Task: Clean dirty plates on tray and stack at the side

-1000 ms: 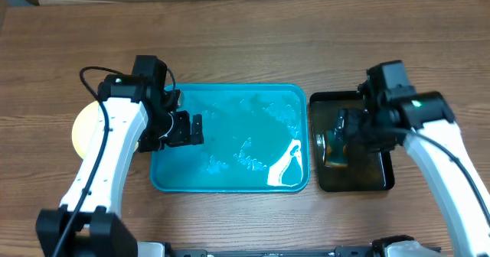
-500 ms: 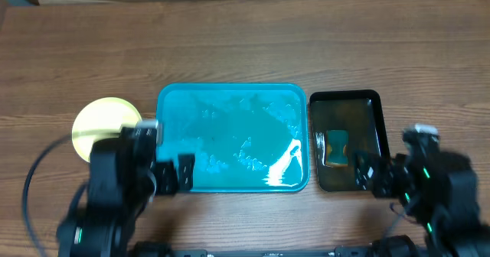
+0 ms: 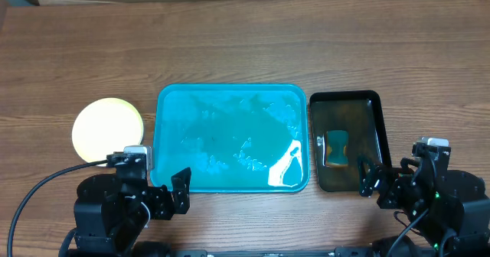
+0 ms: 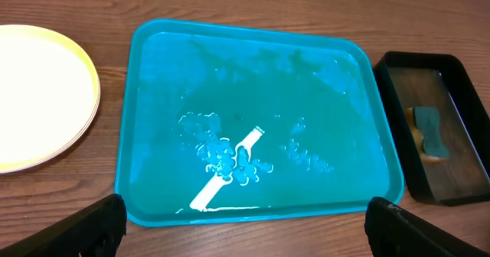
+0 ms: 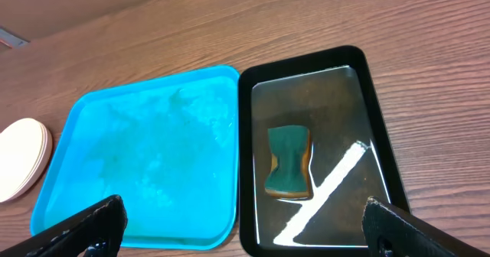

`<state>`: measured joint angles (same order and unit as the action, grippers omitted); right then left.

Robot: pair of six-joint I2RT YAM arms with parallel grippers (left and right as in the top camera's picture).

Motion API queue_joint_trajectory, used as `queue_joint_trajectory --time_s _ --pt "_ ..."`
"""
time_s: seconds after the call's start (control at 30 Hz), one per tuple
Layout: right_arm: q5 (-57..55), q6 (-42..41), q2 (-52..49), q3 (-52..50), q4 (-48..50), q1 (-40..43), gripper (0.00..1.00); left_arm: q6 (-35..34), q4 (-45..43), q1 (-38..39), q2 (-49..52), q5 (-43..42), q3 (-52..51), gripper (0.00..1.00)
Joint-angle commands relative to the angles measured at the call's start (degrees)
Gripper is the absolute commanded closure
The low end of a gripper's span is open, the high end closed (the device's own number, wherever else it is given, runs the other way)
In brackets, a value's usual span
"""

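Observation:
The teal tray (image 3: 230, 96) sits mid-table, wet with suds, and no plate lies on it. It also shows in the left wrist view (image 4: 153, 50) and the right wrist view (image 5: 153, 112). A cream plate stack (image 3: 107, 129) rests on the table left of the tray, and shows in the left wrist view (image 4: 38, 96) and the right wrist view (image 5: 23, 154). My left gripper (image 3: 174, 196) (image 4: 245, 238) is open and empty at the tray's front left corner. My right gripper (image 3: 371, 180) (image 5: 245, 234) is open and empty at the black tray's front edge.
A black tray (image 3: 379, 127) holding water stands right of the teal tray. A green sponge (image 3: 336, 148) lies in it, seen also in the right wrist view (image 5: 289, 160) and the left wrist view (image 4: 429, 131). Bare wooden table lies behind both trays.
Both arms have drawn back from over the trays to the table's front edge. The sponge now lies uncovered in the black tray, and the plate stack is mostly in view.

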<state>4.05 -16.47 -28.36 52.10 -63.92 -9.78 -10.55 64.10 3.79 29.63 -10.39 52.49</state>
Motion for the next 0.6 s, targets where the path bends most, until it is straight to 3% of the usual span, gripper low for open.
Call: queue_joint_trajectory --time_s 0.0,0.37,0.47,0.57 --pt "-0.52 0.00 0.02 -0.28 0.26 0.00 0.00 -0.83 0.42 0.35 -0.39 0.50 -0.59 0.00" --pt "-3.89 2.91 2.23 -0.52 0.66 0.35 0.00 -0.83 0.42 0.35 -0.39 0.50 -0.59 0.00" --pt "-4.00 5.92 5.03 -2.12 3.15 1.68 0.00 -0.83 0.42 0.35 -0.39 0.50 -0.59 0.00" --pt "-4.00 7.41 10.69 -7.74 11.93 4.22 0.00 -0.83 0.42 0.35 -0.39 0.50 -0.59 0.00"
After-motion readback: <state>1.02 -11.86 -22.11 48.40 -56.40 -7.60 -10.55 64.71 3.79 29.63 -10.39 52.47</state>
